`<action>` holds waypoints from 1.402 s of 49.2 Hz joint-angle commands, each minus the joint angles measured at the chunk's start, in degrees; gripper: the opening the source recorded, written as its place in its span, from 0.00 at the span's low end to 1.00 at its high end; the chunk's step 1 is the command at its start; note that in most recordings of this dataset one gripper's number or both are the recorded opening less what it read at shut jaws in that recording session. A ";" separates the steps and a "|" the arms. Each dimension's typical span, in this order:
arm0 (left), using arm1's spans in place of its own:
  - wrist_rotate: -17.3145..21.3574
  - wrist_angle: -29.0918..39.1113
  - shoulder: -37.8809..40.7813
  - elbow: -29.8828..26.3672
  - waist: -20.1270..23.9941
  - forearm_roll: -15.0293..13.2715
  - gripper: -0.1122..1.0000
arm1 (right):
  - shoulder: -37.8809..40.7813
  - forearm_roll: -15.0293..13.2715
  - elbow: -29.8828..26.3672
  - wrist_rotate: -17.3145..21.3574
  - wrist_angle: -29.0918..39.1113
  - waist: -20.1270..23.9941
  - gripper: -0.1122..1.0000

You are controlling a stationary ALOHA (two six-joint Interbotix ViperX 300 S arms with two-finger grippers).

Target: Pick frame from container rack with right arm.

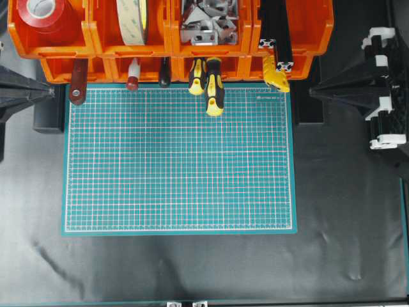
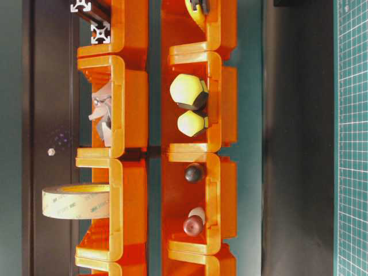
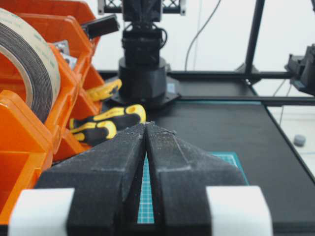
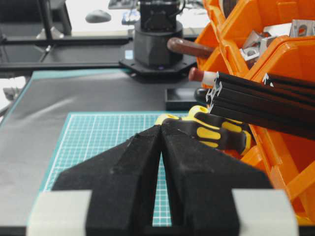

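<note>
Container rack [image 1: 169, 48] sits along the far edge of the bench, two tiers of orange bins, its front overhanging the far edge of the green cutting mat [image 1: 179, 166].

Frame [image 1: 276, 29]: black extrusion bars lie in the upper bin at the rack's right end, slotted silvery end faces poking out of the open front. In the right wrist view the bars [image 4: 256, 105] slant out of that bin above the screwdriver handles, touched by no gripper.

Right arm [image 1: 383, 89] is parked at the right edge of the bench, well apart from the rack. Right gripper [image 4: 161, 130]: black fingers pressed together tip to tip, nothing between them, pointing level over the mat.

Left gripper [image 3: 146, 129]: fingers likewise pressed together, empty; left arm [image 1: 19, 93] is parked at the left edge.

Other bin contents:
- red tape roll [image 1: 41, 16], upper left bin
- pale tape roll [image 1: 133, 19], next bin
- metal brackets [image 1: 208, 22], third bin
- yellow-and-black screwdrivers [image 1: 208, 83], lower tier, handles reaching onto the mat's far edge
</note>
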 commanded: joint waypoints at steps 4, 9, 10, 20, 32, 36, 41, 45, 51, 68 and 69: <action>-0.44 1.23 0.79 -2.02 0.18 2.11 0.13 | -0.44 0.35 -0.97 0.97 0.09 0.18 0.12; -0.44 2.81 0.62 -3.52 0.09 2.11 0.10 | -1.58 0.44 -3.96 3.60 4.57 0.70 0.10; -0.44 3.16 0.53 -3.78 0.09 2.11 0.10 | -1.67 0.44 -4.66 4.13 6.06 0.79 0.10; -0.53 8.44 -0.18 -5.71 -0.18 2.11 0.10 | -0.18 0.26 -16.52 5.63 25.75 2.55 0.10; -1.23 11.60 -0.09 -5.80 -0.18 2.11 0.10 | 7.91 -2.29 -32.08 5.71 45.44 5.19 0.10; -1.67 11.69 -0.09 -5.80 -0.18 2.11 0.10 | 12.30 -4.83 -36.91 5.71 51.24 6.33 0.10; -1.93 11.78 -0.09 -5.80 -0.09 2.11 0.10 | 16.70 -9.93 -41.48 5.80 58.18 8.70 0.10; -2.02 11.78 -0.18 -5.80 -0.18 2.11 0.10 | 19.86 -16.26 -44.38 6.06 63.63 11.51 0.10; -2.02 11.78 -0.26 -5.80 -0.18 2.11 0.10 | 24.26 -27.42 -48.52 9.14 70.75 17.14 0.10; -2.11 11.69 -0.26 -5.89 -0.26 2.11 0.10 | 33.84 -61.26 -46.23 24.52 93.60 35.51 0.10; -2.02 11.78 -0.26 -5.89 -0.18 2.11 0.10 | 34.37 -62.31 -45.88 24.52 94.48 36.21 0.10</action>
